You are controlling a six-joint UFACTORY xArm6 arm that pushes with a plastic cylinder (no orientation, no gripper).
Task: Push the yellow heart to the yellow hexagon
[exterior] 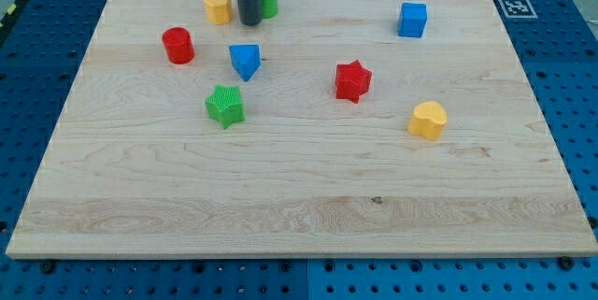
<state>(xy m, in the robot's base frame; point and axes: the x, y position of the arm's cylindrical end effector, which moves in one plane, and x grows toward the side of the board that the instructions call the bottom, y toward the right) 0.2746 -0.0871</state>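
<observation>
The yellow heart (428, 120) lies on the wooden board at the view's right, below the middle. The yellow hexagon (218, 7) sits near the view's top left. My tip (249, 23) is at the lower end of the dark rod, just right of the yellow hexagon and left of a green block (269, 0) that the rod partly hides. The tip is far from the yellow heart, up and to the left of it.
A red cylinder (177, 45) is at the left. A blue triangle block (245, 61) and a green star (225, 106) lie below my tip. A red star (352, 80) is mid-board. A blue cube (412, 20) is at the top right.
</observation>
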